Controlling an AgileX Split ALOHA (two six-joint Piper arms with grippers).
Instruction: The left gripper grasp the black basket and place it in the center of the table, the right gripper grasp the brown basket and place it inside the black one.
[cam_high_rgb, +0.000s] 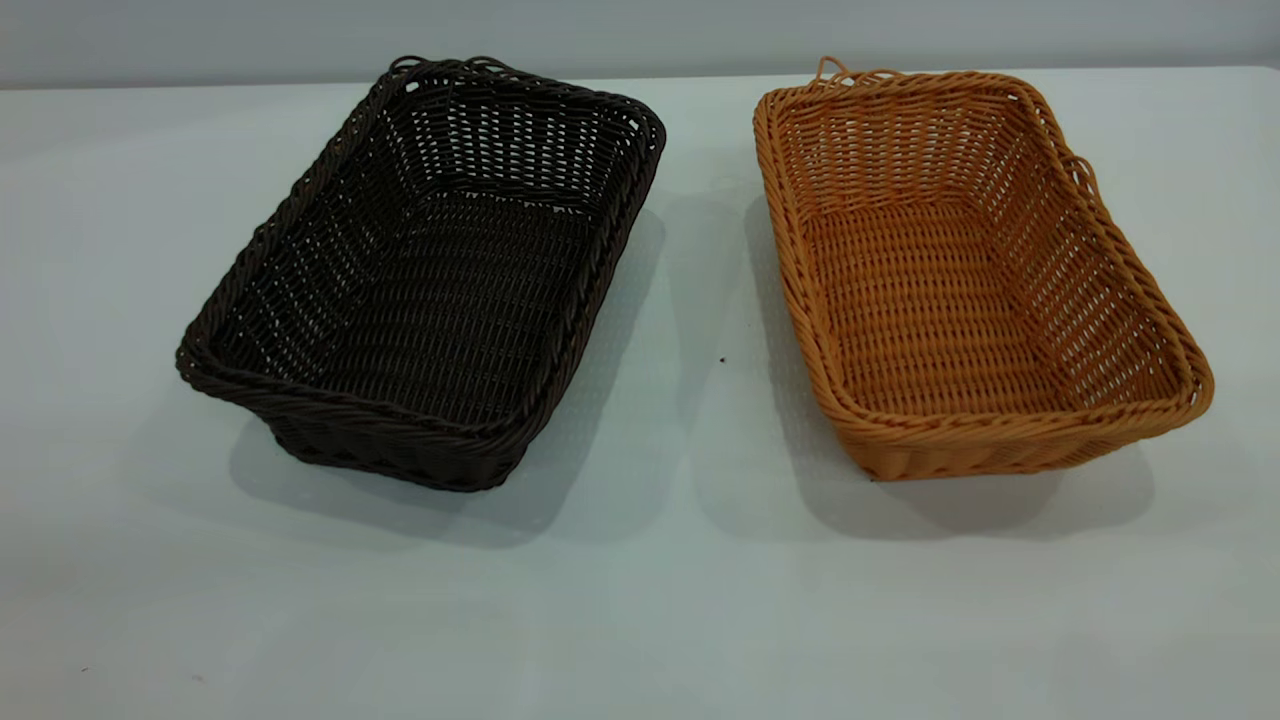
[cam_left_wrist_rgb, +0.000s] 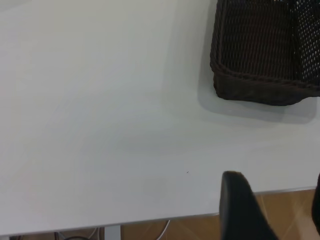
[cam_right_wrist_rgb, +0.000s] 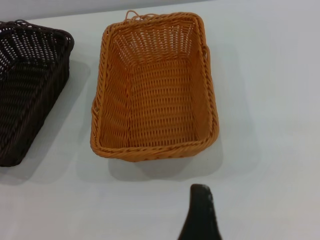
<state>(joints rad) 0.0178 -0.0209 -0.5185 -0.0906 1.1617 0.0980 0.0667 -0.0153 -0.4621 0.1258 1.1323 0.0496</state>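
The black basket (cam_high_rgb: 430, 280) stands on the table (cam_high_rgb: 690, 560), left of middle and turned at an angle. The brown basket (cam_high_rgb: 960, 270) stands to its right, a gap of bare table between them. Both are empty. Neither gripper shows in the exterior view. In the left wrist view my left gripper (cam_left_wrist_rgb: 274, 182) is open, over the table's edge and well apart from the black basket (cam_left_wrist_rgb: 265, 50). In the right wrist view my right gripper (cam_right_wrist_rgb: 260, 197) shows one finger (cam_right_wrist_rgb: 200, 212), short of the brown basket (cam_right_wrist_rgb: 155, 90). Its other finger is out of frame, so it is open wide.
The table's edge (cam_left_wrist_rgb: 150, 220) runs just under the left gripper, with brown floor and cables below it. The black basket (cam_right_wrist_rgb: 27, 90) also shows in the right wrist view, beside the brown one. A pale wall runs behind the table.
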